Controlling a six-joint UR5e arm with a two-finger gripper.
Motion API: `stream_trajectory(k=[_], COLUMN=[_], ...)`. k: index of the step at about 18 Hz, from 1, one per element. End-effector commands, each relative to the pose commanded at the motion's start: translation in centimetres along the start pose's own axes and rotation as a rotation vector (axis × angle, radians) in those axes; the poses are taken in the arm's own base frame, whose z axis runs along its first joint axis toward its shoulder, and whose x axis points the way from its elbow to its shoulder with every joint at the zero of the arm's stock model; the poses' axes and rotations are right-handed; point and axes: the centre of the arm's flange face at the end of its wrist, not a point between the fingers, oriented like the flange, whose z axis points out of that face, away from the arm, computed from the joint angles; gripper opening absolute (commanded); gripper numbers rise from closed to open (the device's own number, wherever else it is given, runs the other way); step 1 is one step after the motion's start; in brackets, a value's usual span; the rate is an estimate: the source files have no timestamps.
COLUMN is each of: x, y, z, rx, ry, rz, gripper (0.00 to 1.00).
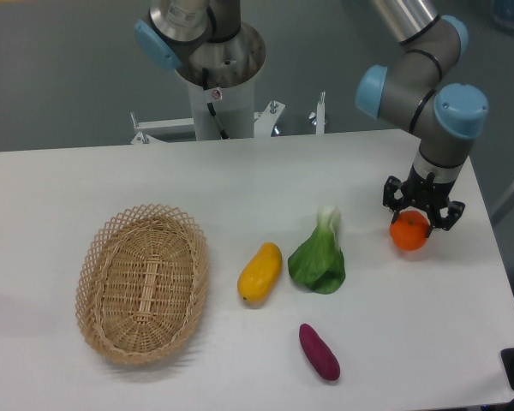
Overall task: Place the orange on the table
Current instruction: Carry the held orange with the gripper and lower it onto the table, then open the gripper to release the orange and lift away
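Note:
The orange is a small round bright fruit at the right side of the white table. My gripper comes down on it from above, and its black fingers are shut on the fruit's upper half. The orange's underside sits at or just above the tabletop; contact cannot be judged from this view.
A woven wicker basket lies at the left. A yellow mango-shaped fruit, a green leafy vegetable and a purple sweet potato lie in the middle. The table's right edge runs close to the gripper.

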Motion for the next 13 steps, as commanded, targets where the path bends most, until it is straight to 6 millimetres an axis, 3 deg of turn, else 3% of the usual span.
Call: stream_trajectory(k=[2, 6, 9, 10, 13], x=[0.0, 0.0, 0.0, -0.2, -1.0], y=[0.0, 0.0, 0.0, -0.2, -0.8], z=[-0.1, -0.1, -0.1, -0.6, -2.4], rx=[0.0, 0.002, 0.002, 0.004, 0.01], ry=[-0.002, -0.003, -0.003, -0.011, -0.05], rz=[-0.003, -0.012, -0.013, -0.011, -0.003], gripper=[0.68, 0.89, 0.96, 1.0, 1.0])
